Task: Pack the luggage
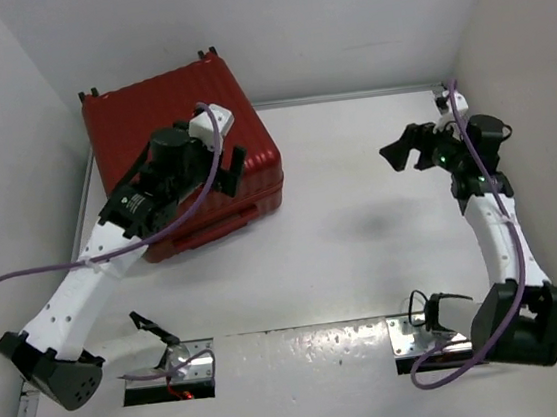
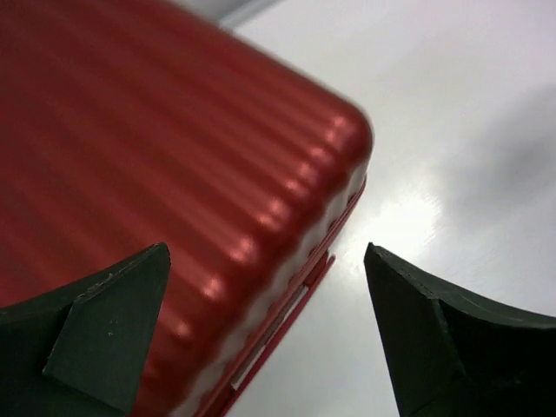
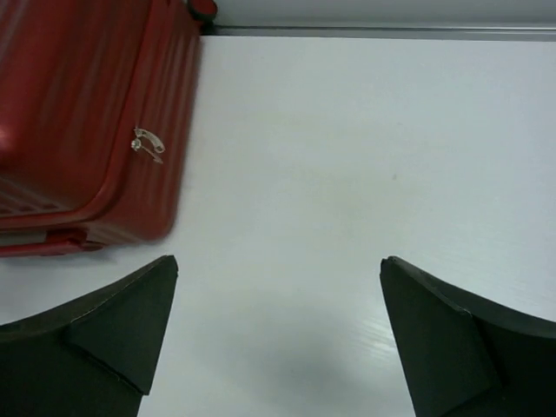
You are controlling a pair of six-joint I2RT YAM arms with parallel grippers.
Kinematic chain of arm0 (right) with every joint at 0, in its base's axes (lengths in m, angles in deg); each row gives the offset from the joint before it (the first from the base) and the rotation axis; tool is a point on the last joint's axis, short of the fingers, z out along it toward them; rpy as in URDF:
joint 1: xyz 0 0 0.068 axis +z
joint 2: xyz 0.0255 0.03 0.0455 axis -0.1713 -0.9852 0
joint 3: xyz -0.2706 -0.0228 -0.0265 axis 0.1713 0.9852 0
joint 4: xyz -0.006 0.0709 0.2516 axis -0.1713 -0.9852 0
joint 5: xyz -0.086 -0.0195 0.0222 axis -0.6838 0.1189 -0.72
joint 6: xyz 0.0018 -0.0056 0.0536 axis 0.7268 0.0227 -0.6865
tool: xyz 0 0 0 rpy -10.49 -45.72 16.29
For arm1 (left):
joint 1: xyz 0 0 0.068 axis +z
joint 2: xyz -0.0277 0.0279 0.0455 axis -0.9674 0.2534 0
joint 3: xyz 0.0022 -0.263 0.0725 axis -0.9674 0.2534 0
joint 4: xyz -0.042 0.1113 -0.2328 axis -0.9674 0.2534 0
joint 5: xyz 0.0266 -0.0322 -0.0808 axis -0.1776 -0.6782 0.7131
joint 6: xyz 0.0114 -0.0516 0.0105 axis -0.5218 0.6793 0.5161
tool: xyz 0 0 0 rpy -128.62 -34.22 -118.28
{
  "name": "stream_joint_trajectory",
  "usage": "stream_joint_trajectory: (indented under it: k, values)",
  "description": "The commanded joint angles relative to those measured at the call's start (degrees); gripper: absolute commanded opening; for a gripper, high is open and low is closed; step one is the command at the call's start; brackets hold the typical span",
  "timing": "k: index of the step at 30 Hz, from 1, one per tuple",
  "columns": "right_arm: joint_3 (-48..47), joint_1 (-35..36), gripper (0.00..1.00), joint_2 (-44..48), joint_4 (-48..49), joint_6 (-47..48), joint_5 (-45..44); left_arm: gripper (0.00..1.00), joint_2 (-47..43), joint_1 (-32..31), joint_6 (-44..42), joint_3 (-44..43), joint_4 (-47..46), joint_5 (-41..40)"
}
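Finding no legible text, brand, number or sign, neither on the luggage [image 1: 137, 114] nor elsewhere; showing only tiny pale marks on the left arm's dark housing [image 1: 135, 203], too small for reading.

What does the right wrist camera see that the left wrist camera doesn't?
Only the right wrist view shows the silver zipper pull on the side of the red suitcase. Only the left wrist view shows the ribbed lid's rounded corner close up. Both show the suitcase, the white table, and their own open grippers: right gripper, left gripper.
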Motion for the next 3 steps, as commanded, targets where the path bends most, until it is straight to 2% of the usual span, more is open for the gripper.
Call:
stream_joint_trajectory:
  k: [1,3]
  values:
    - [-0.40,-1.82,1.00,4.66,-6.34,3.43,-0.37,1.00,1.42,2.19,3.37,0.00,4.30,-2.52]
    - [-0.31,-2.18,1.00,5.28,-7.40,3.52,-0.20,1.00,2.02,3.07,3.37,0.53,2.55,-1.64]
